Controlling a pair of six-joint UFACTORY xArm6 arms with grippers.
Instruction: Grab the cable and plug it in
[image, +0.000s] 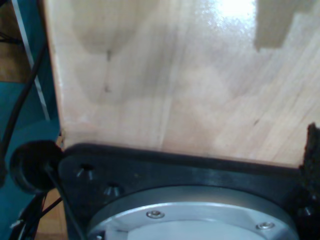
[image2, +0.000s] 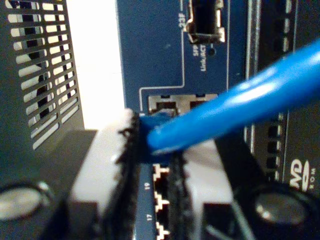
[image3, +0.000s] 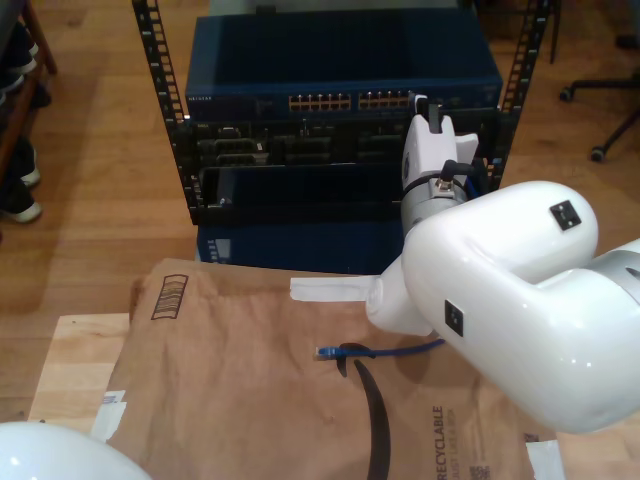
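STEP: insertion | my second gripper (image2: 152, 150) end effector clenched on the cable (image2: 240, 102), plug at switch (image3: 340, 70) port mouth, far side | my first gripper: state unclear | NEXT: push straight until seated

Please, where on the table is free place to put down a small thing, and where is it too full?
Free: the brown paper toward the exterior view's left, between its printed barcode mark and the loose plug of the cable. Also the bare wood strip beside the paper's edge there. Crowded: the exterior view's right, where the white arm overhangs, and at the switch ports, where my second pincer grips the cable.
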